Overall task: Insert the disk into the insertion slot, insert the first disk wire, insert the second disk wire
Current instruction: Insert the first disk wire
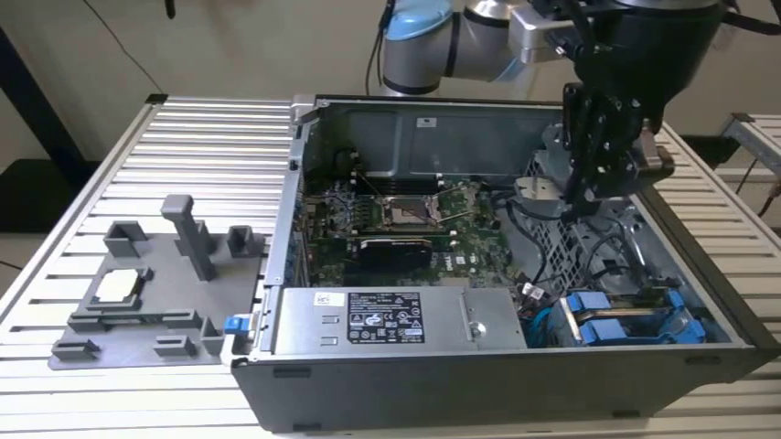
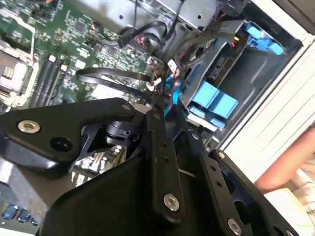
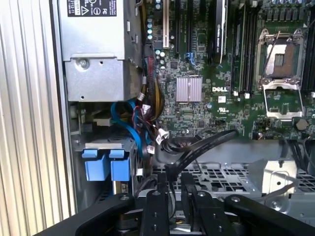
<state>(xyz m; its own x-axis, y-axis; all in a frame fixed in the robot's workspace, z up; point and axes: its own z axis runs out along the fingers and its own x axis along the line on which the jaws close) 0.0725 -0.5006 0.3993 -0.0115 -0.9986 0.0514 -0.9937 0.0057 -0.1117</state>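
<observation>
1. Closest up is the black gripper (image 3: 176, 179). In the first wrist view its fingers (image 3: 189, 194) sit close side by side, and a black cable (image 3: 202, 145) loops in right at the tips. Honestly can't tell if they're clamped on it or just next to it.
2. Exterior view has the gripper (image 1: 583, 203) hanging over the perforated drive cage (image 1: 555, 242) inside the open PC case (image 1: 488, 393), toward the exterior view's right.
3. Blue carriers (image 1: 623, 325) are seated in grey bays at the case's near corner, just beside the silver power supply (image 1: 366, 320) and apart from the gripper. Can't tell which one holds the disk.
4. Green motherboard (image 1: 403, 224) lies mid-case.
5. Case sits on a slatted table (image 1: 123, 155), with a grey fixture (image 1: 146, 293) on the exterior view's left.
</observation>
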